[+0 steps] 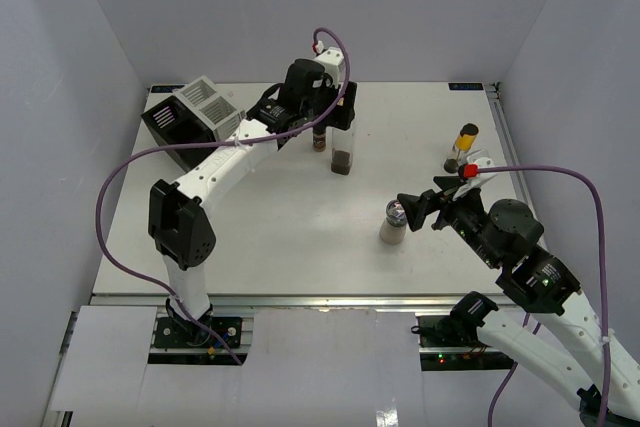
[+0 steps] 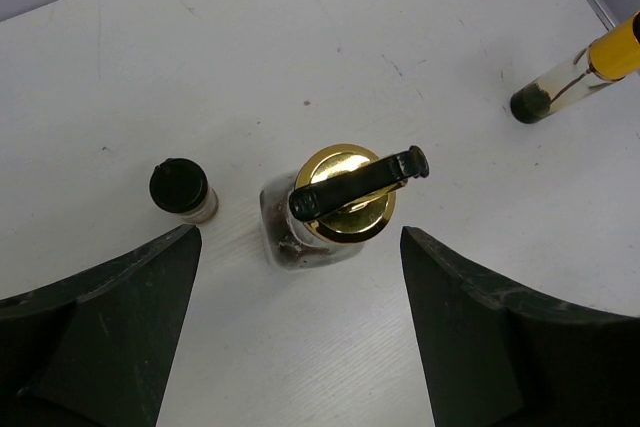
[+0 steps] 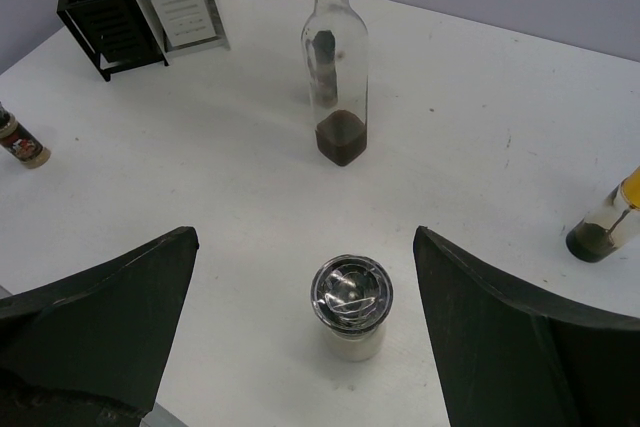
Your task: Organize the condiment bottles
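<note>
The tall clear bottle (image 1: 342, 152) with a gold pourer (image 2: 345, 192) and dark liquid stands at the back middle. My left gripper (image 1: 335, 117) hovers open just above it, its fingers (image 2: 120, 317) on either side but apart from the bottle (image 3: 335, 67). Just left of it stands the short dark-capped spice jar (image 1: 318, 139) (image 2: 182, 190). The cream shaker (image 1: 393, 224) with a metal top (image 3: 350, 292) stands in front of my right gripper (image 1: 420, 197), which is open and not touching it. The slim bottle (image 1: 462, 145) with a yellow top and dark contents stands at the right (image 3: 605, 227).
A black slotted rack (image 1: 170, 125) and a white one (image 1: 210, 105) lie at the back left (image 3: 100, 7). The table's right edge (image 1: 515, 162) runs close behind the slim bottle. A purple cable (image 1: 130, 162) loops over the left arm.
</note>
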